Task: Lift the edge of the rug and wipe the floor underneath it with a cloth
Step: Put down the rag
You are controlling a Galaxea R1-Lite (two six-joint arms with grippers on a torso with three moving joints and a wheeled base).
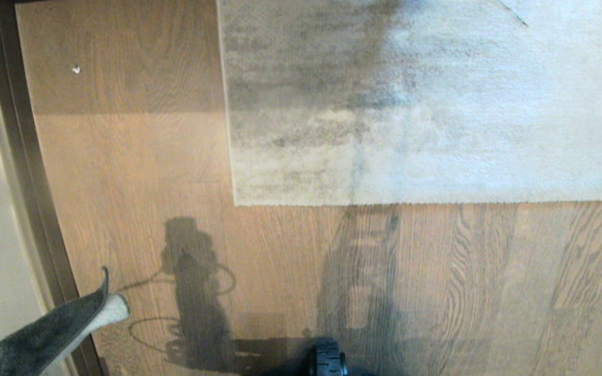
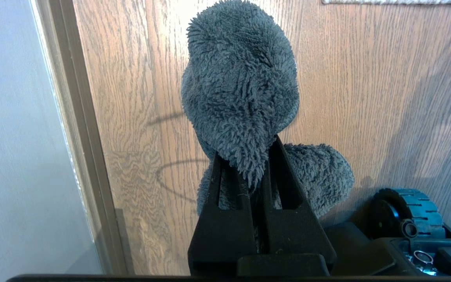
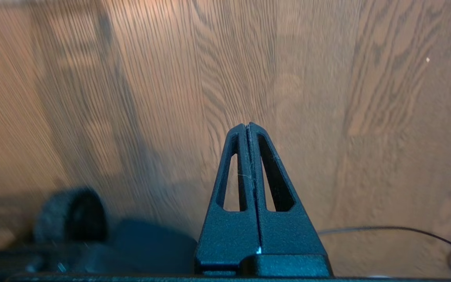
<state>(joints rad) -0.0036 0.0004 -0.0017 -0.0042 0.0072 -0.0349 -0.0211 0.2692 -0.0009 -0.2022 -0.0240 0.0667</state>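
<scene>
Lying flat, rug edge: far centre to right, corner toward the left, on the floor; not yet lifted. Cloth: near left, off the floor, pinched in the left claw, which is clamped on its fuzzy grey pile. Right claw: pressed fully together, empty, over bare planks. Step judged: 1st, approach. Next move calls for parting the right claw and reaching far to the rug edge. Head view alone shows much of the rug; only wrist views show either claw.
</scene>
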